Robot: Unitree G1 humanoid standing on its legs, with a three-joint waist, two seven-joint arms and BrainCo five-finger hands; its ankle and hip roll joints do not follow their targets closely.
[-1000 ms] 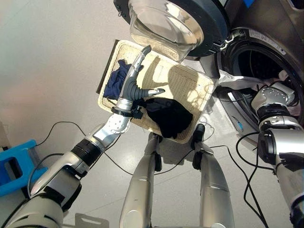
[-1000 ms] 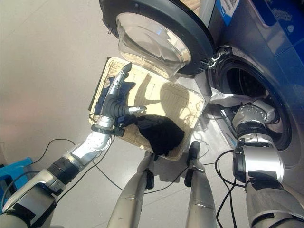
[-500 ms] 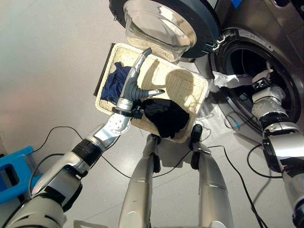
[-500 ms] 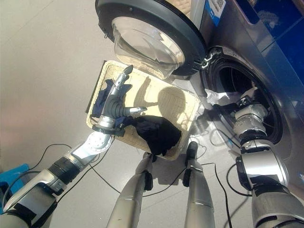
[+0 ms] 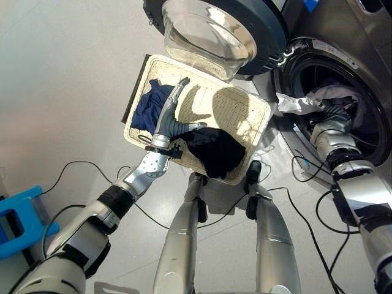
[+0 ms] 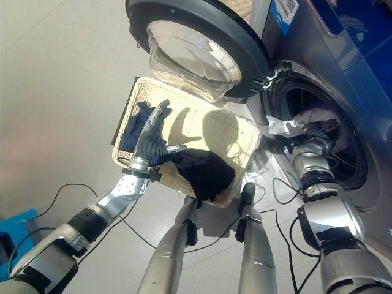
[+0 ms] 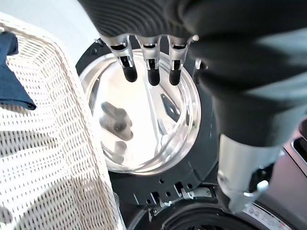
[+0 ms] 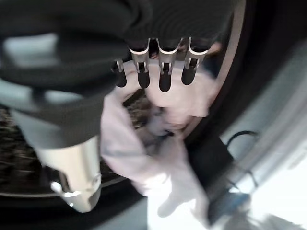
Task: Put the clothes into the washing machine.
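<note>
A cream wicker basket (image 5: 245, 110) lies on the floor in front of the washing machine. In it are a navy garment (image 5: 144, 110) at its left end and a black garment (image 5: 214, 150) at its near edge. My left hand (image 5: 171, 119) hovers over the basket between the two, fingers (image 7: 153, 67) straight and holding nothing. A pale cloth (image 5: 300, 103) is bunched in the drum opening (image 5: 318, 73) and hangs over its rim. My right hand (image 5: 334, 113) is at that opening against the cloth (image 8: 158, 143), its fingers (image 8: 164, 72) straight.
The machine's round door (image 5: 214, 30) stands wide open, its glass bowl (image 7: 144, 124) overhanging the basket's far edge. A blue stool (image 5: 15, 220) stands on the floor at the lower left.
My right hand has moved lower at the drum opening; the pale cloth is now bunched in the opening. My left hand has sunk slightly over the basket.
</note>
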